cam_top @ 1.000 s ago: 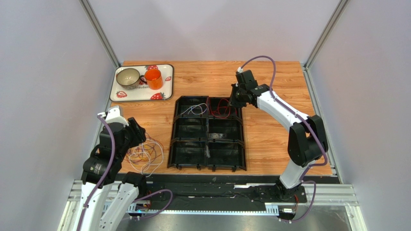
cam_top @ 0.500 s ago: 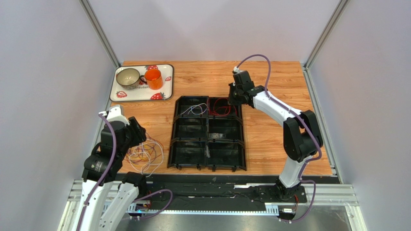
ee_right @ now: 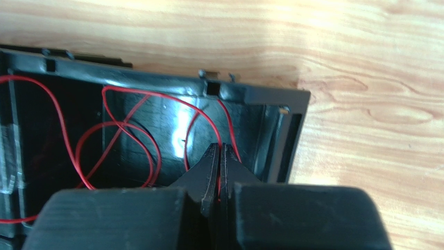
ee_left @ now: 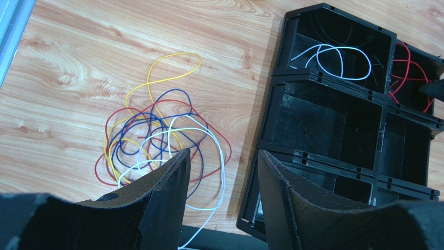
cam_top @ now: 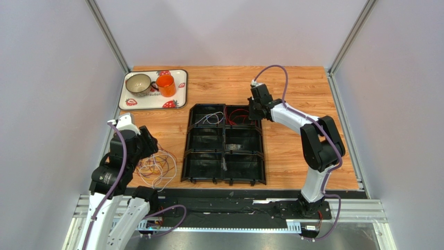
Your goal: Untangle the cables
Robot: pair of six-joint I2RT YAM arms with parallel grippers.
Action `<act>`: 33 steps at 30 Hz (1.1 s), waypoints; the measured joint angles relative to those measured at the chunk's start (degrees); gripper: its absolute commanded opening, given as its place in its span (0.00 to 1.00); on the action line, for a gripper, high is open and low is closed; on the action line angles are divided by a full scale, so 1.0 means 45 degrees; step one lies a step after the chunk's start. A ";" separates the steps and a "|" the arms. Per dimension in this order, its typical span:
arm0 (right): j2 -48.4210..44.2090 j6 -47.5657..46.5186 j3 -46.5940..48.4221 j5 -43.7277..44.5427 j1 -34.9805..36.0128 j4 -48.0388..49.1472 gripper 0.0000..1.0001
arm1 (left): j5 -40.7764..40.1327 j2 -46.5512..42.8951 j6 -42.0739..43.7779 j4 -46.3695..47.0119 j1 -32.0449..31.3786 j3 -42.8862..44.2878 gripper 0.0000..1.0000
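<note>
A tangle of thin red, blue, yellow and white cables (cam_top: 156, 167) lies on the table at the front left, also in the left wrist view (ee_left: 156, 135). My left gripper (cam_top: 147, 141) is open and empty above its right edge (ee_left: 223, 156). A black organizer tray (cam_top: 224, 151) holds a white cable (cam_top: 211, 118) in its back left compartment and a red cable (cam_top: 238, 117) in its back right one. My right gripper (cam_top: 254, 112) is inside that back right compartment, shut (ee_right: 219, 147) on the red cable (ee_right: 130, 127).
A strawberry-print serving tray (cam_top: 180, 86) at the back left carries a metal bowl (cam_top: 138, 83) and an orange cup (cam_top: 166, 86). The organizer's four nearer compartments hold no cables. Bare wood lies right of the organizer.
My right arm has folded in, its elbow moving left, and the gripper has come down into the back right compartment. My left arm has hardly moved.
</note>
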 measured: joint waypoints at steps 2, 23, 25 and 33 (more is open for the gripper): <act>-0.0112 -0.0019 -0.0151 0.0063 0.0000 -0.0068 0.01 | 0.0000 0.0034 0.0000 -0.0005 0.0000 0.0000 0.59; -0.1851 -0.0233 0.0214 0.0860 0.0010 -0.1894 0.45 | 0.0010 -0.0155 0.0000 -0.0010 0.0000 0.0000 0.59; -0.2030 -0.0223 0.0408 0.0942 0.0029 -0.2205 0.45 | 0.0010 -0.0160 0.0000 -0.0010 0.0000 0.0000 0.59; -0.3993 0.0209 0.0631 0.0835 0.0821 -0.2914 0.46 | 0.0311 -0.0243 0.0102 0.0029 0.0000 0.0000 0.62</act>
